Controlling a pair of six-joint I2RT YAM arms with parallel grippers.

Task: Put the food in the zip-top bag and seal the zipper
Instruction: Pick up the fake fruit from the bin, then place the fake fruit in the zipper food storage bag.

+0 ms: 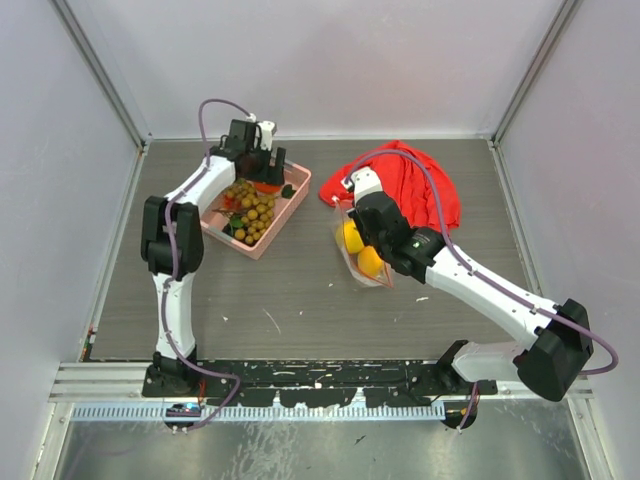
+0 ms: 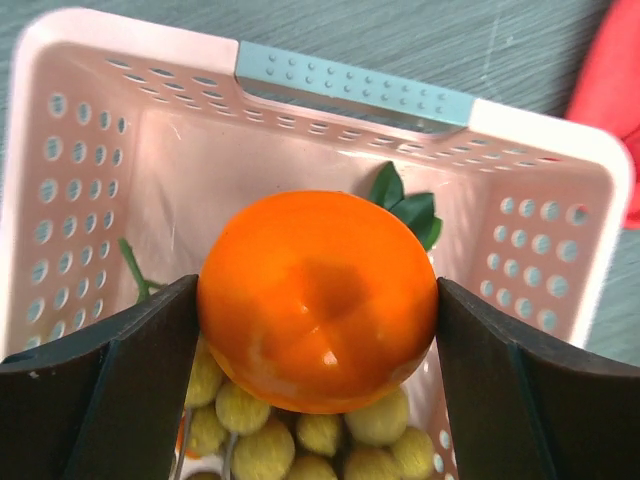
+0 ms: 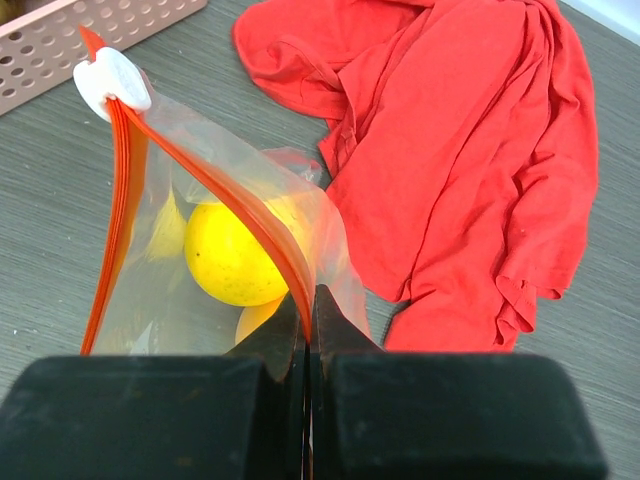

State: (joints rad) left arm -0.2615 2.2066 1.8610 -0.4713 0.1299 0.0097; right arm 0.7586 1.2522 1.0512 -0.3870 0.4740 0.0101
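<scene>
My left gripper [image 2: 318,330] is shut on the orange [image 2: 318,300], holding it just above the bunch of small golden-brown berries [image 2: 320,435] in the pink basket [image 1: 258,207]. The berries [image 1: 250,212] also show in the top view. My right gripper [image 3: 310,305] is shut on the orange-red zipper [image 3: 250,215] of the clear zip-top bag [image 1: 362,252], holding its mouth open. Two yellow-orange fruits [image 3: 232,252] lie inside the bag; in the top view they [image 1: 360,250] lie one behind the other. A white slider [image 3: 112,82] sits at the zipper's far end.
A crumpled red cloth [image 1: 415,185] lies on the table right of the bag, touching its far end; it fills the right of the right wrist view [image 3: 470,150]. The basket has a grey-blue handle [image 2: 350,85] on its far rim. Grey walls enclose the table.
</scene>
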